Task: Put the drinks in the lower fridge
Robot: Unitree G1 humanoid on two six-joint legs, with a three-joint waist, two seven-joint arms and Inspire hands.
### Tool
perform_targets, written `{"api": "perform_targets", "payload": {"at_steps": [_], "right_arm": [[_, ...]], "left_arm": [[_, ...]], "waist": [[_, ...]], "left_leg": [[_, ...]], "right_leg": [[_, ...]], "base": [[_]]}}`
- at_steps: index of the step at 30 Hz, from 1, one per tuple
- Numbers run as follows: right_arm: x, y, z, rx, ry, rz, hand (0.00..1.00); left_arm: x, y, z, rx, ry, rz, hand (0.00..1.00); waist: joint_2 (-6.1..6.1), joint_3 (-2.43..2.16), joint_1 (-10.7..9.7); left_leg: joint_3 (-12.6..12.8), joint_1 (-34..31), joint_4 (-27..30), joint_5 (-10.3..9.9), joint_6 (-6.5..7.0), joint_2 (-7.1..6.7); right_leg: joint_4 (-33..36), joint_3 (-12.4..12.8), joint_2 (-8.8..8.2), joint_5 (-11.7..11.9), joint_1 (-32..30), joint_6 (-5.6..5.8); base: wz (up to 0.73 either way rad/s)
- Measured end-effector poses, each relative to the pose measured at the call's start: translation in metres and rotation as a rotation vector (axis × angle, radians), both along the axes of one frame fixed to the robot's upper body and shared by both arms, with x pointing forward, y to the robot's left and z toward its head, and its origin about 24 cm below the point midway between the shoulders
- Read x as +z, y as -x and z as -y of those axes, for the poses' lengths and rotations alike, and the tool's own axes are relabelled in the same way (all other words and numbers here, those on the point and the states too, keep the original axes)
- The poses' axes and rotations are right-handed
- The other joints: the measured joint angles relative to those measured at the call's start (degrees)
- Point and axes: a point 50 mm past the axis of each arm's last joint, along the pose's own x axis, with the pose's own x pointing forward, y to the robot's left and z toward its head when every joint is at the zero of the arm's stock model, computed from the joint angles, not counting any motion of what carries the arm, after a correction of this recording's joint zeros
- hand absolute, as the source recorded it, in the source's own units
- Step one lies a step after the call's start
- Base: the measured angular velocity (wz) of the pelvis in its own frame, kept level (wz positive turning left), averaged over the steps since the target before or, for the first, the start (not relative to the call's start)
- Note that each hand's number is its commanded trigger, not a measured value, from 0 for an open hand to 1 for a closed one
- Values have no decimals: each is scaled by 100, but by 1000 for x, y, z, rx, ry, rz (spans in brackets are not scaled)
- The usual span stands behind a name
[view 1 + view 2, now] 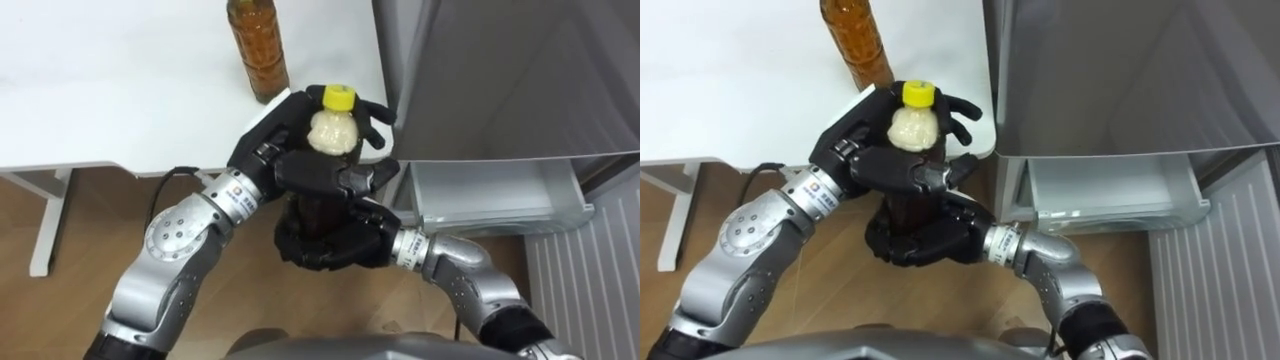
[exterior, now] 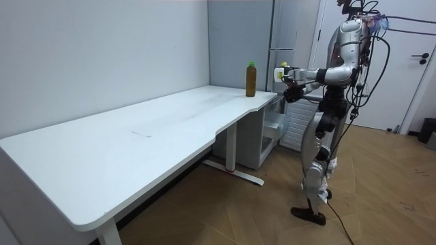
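1. Stance: in the room view I stand at the corner of the white table (image 1: 120, 90), beside the grey fridge (image 1: 500, 70). Both forearms are raised forward at chest height.

2. Left hand (image 1: 268, 145): the arm enters from the lower left, forearm angled up and to the right. The fingers wrap behind the shoulder of the bottle (image 1: 334, 132) and the thumb crosses its front. The grip is closed on the bottle's upper part.

3. Right hand (image 1: 330, 243): the arm enters from the lower right, wrist bent inward. The fingers curl round the bottle's lower part from below, directly under the left hand.

4. Task item: the yellow-capped bottle is upright between both hands, off the table and just in front of its corner. A second bottle (image 1: 258, 50) of amber drink stands on the table near that corner, just behind my left hand.

5. Fridge: a pale open bin (image 1: 490, 195) shows low on its front, to the right of my hands.

6. Limits of view: my hands cover the dark body and base of the held bottle, leaving its cap and pale neck exposed. The upper edge of the eye views cuts off the top of the second bottle.
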Motion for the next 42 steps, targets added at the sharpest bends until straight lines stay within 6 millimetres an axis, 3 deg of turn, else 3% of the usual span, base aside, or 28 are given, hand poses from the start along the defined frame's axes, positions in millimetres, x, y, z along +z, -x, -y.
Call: {"api": "perform_targets", "payload": {"at_steps": [17, 24, 25, 32, 42], "right_arm": [[3, 7, 1, -47, -28, 35, 100], [6, 9, 3, -62, -19, 43, 100], [7, 10, 4, -69, -17, 46, 100], [8, 19, 14, -87, 14, 47, 100], [-5, 44, 55, -143, 141, -71, 100]], "left_arm": [[6, 1, 4, -28, -33, 46, 100], [6, 1, 6, -35, -24, 48, 100], [6, 1, 8, -37, -19, 49, 0], [3, 6, 8, -53, -11, 42, 0], [12, 0, -26, 5, -118, 136, 0]], "waist": [[6, 0, 181], [25, -1, 132], [24, -1, 134], [1, -18, 148], [-25, -36, 339]], "left_leg": [[-53, -13, -10, 0, -2, -5], [-57, -13, -22, 0, -2, -8], [-62, -12, -21, 0, -2, -10], [-59, 11, -47, 5, -5, -10], [-17, 80, -82, 4, -5, -10]], "right_leg": [[-17, -32, 11, -1, 3, 0], [-5, -30, 10, 0, 0, -1], [-3, -33, 10, 0, 2, -1], [5, -10, 9, 0, 3, -1], [1, 14, 9, 0, 31, 0]], "base": [[0], [0], [0], [0], [-1]]}}
